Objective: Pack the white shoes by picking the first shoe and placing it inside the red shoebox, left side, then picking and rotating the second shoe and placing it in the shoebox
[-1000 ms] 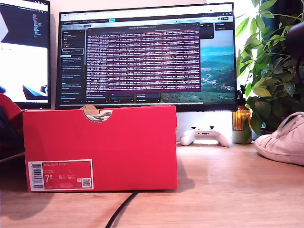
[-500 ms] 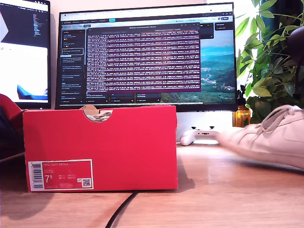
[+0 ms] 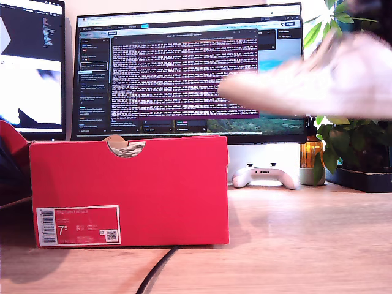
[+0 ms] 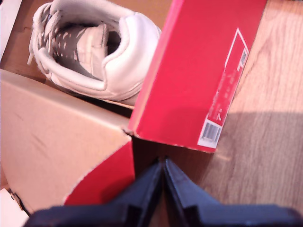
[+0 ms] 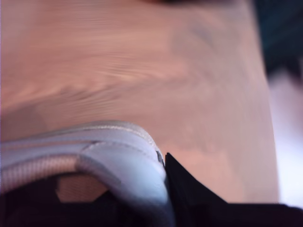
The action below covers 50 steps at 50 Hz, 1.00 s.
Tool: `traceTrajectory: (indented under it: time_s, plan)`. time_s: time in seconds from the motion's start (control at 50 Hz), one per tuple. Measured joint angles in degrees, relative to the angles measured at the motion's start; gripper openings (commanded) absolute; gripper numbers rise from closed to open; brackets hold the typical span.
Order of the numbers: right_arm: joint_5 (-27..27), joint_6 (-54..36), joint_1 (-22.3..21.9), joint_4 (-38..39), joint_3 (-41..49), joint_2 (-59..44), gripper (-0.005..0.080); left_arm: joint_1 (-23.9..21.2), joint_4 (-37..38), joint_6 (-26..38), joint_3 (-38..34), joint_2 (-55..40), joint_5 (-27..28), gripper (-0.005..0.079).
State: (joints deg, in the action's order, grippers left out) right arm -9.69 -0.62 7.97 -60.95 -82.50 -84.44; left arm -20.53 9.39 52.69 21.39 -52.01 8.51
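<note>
My second gripper is clamped on the heel rim of the second white shoe, which hangs blurred and high at the exterior view's right, above the table and well clear of the red shoebox. My first gripper has its jaws pressed together on nothing, hovering just beside a box corner. The first white shoe already lies inside the box. As I judge it, doing this step well means turning the carried shoe toe-to-heel against its mate, holding it level above the rim, then lowering it slowly into the free half so the sole clears the wall
</note>
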Motion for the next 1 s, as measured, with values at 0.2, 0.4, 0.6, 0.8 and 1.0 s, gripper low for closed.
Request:
traceTrajectory:
  time_s: [0.2, 0.4, 0.6, 0.8, 1.0]
  plan:
    - [13.6, -16.4, 0.9, 5.9, -5.0, 0.0, -0.0013, 0.0, 0.0, 0.0, 0.0, 0.0, 0.0, -0.0018]
    - [20.8, -24.3, 6.8, 14.3, -5.8, 0.0, -0.0013, 0.0, 0.0, 0.0, 0.0, 0.0, 0.0, -0.0018]
    - [21.4, -30.0, 13.6, 24.3, -5.8, -0.3, -0.0013, 0.0, 0.0, 0.0, 0.0, 0.0, 0.0, -0.0018]
    - [21.7, -30.8, 16.7, 34.3, -5.8, -2.8, -0.0013, 0.0, 0.0, 0.0, 0.0, 0.0, 0.0, -0.0018]
    - [21.7, -31.7, 18.0, 39.8, -6.0, -9.5, -0.0013, 0.0, 0.0, 0.0, 0.0, 0.0, 0.0, -0.0018]
